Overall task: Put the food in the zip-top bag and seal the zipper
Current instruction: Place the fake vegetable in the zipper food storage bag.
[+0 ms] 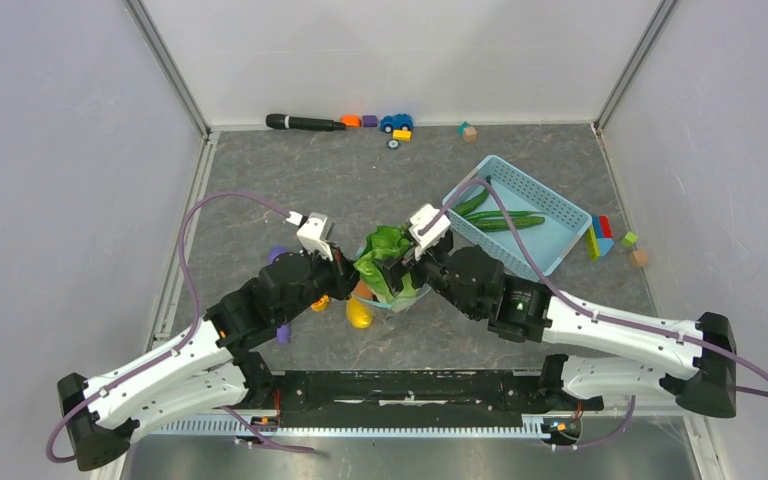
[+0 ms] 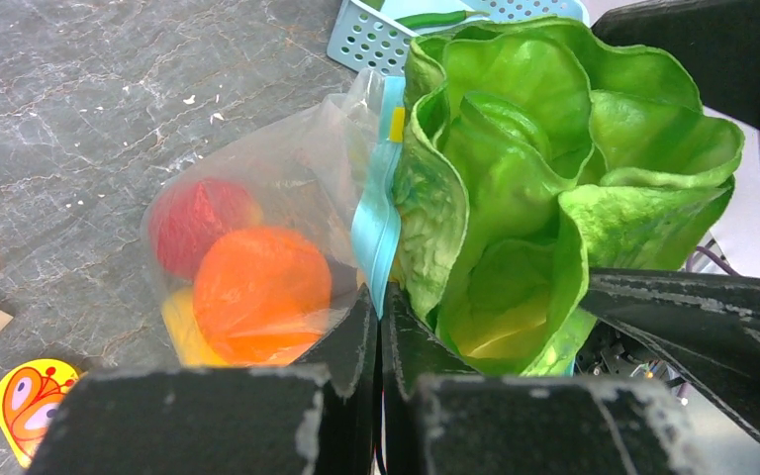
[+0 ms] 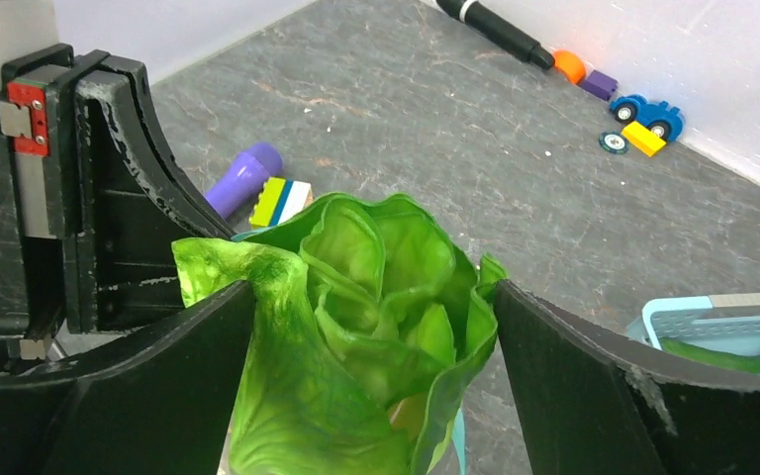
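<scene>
The green leafy lettuce [image 1: 385,255] [image 2: 515,168] [image 3: 356,327] stands upright in the mouth of the clear zip-top bag [image 2: 257,178]. My right gripper [image 3: 374,287] [image 1: 400,265] is open, its fingers wide on either side of the lettuce. My left gripper [image 2: 378,307] [image 1: 345,275] is shut on the bag's teal-blue zipper [image 2: 376,218] edge. Inside the bag lie an orange [image 2: 262,292], a red round fruit [image 2: 193,218] and a yellow mango [image 2: 183,332]. Long green pods [image 1: 500,218] lie in the basket.
A light-blue lattice basket [image 1: 550,240] sits to the right of the bag. A purple toy [image 3: 247,173] and a striped block lie to the left. A black microphone [image 1: 305,122], a blue toy car [image 1: 396,122] and small blocks line the back wall; more blocks [image 1: 600,238] lie beside the basket.
</scene>
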`<act>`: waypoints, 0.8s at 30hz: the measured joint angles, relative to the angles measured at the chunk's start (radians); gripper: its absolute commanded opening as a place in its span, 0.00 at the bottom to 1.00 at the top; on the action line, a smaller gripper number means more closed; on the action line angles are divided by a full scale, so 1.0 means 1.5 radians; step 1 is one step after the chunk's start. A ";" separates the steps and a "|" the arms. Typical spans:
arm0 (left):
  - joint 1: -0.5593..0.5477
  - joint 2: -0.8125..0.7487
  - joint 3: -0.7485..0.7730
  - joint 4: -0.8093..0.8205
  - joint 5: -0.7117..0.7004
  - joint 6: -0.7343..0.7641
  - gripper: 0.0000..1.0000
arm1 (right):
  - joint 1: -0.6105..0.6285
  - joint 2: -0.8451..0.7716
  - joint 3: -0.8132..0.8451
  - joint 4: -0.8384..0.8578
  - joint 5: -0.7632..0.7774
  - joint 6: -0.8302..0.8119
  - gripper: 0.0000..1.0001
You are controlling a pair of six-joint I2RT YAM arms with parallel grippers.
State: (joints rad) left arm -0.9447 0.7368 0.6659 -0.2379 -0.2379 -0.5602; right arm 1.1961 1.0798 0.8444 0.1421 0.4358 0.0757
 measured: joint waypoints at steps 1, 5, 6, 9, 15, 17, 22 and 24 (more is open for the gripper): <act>0.000 0.000 0.000 0.000 0.000 0.000 0.02 | 0.000 0.005 0.024 -0.040 0.002 0.001 0.98; 0.000 0.000 0.000 0.000 0.000 0.000 0.02 | 0.000 0.039 0.100 -0.149 -0.031 -0.004 0.98; 0.000 0.000 0.000 0.000 0.001 0.000 0.02 | 0.000 0.048 0.113 -0.169 -0.044 -0.006 0.98; 0.000 0.000 0.000 0.000 0.001 0.000 0.02 | -0.003 0.081 0.155 -0.240 -0.097 -0.009 0.98; 0.000 -0.004 -0.001 0.000 0.003 0.000 0.02 | -0.011 0.122 0.194 -0.343 -0.172 -0.019 0.77; 0.000 -0.005 -0.001 0.000 0.002 0.000 0.02 | -0.013 0.122 0.194 -0.361 -0.190 -0.025 0.57; 0.000 -0.005 -0.001 0.000 0.002 0.000 0.02 | -0.017 0.131 0.194 -0.387 -0.216 -0.031 0.15; 0.000 -0.005 -0.001 0.000 0.002 0.000 0.02 | -0.017 0.135 0.194 -0.390 -0.216 -0.030 0.00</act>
State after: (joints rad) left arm -0.9447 0.7300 0.6643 -0.2382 -0.2348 -0.5602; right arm 1.1702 1.2816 1.1355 -0.4435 0.1112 0.0315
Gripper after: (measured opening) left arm 0.034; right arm 0.187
